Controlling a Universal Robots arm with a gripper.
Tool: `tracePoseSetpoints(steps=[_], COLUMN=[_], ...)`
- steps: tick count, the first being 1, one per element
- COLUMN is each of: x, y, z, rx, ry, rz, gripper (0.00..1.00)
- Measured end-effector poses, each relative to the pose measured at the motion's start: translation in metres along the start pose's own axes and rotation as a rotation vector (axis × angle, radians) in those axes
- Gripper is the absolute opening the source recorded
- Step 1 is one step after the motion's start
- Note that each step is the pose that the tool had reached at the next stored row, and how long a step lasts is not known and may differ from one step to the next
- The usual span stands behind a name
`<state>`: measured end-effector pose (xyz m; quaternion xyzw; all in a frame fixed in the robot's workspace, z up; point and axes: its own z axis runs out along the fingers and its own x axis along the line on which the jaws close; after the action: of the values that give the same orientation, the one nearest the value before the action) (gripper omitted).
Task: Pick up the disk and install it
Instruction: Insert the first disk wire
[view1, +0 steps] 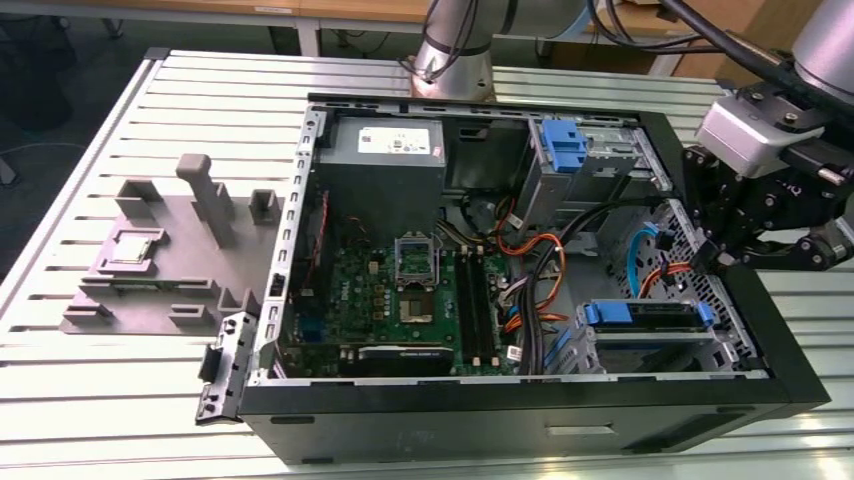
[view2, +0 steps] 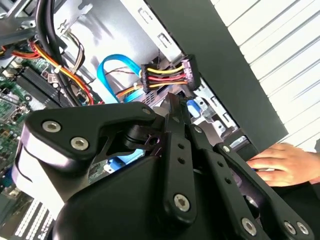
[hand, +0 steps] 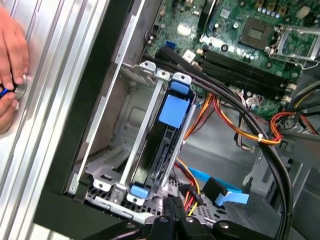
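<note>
So the disk (hand: 172, 110) is already sitting in the metal drive cage (hand: 150, 67) in a corner of the open computer case (view1: 534, 415), blue rails showing at both ends, and the orange and yellow cables (hand: 250, 136) run just beside it. The end effector (hand: 172, 207) hangs inside the case right by that cage, fingers pinched narrow with nothing between them. Just outside the case wall, a person's hand (hand: 11, 65) is on the slatted tabletop (view1: 134, 390).

This looks like a robotics lab, with an opened computer case (view1: 534, 420) on a slotted aluminium table (view1: 120, 400).
</note>
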<state>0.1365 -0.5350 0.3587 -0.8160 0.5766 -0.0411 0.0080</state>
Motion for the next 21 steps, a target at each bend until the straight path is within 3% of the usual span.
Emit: tracePoseSetpoints(steps=[7, 16, 17, 19, 21], x=[-0.002, -0.0021, -0.0021, -0.002, -0.002], y=[-0.0011, -0.001, -0.001, -0.001, -0.0011], z=[-0.0046, -0.0044, -0.0043, -0.0043, -0.0041], rx=[0.0327, 0.0476, 0.0507, 0.0535, 0.0583], ry=[0.0129, 0.0068, 0.0107, 0.028, 0.0335], rz=[-0.001, -0.125, -0.133, -0.145, -0.162], gripper=[0.1, 0.1, 0.1, 0.1, 0.1])
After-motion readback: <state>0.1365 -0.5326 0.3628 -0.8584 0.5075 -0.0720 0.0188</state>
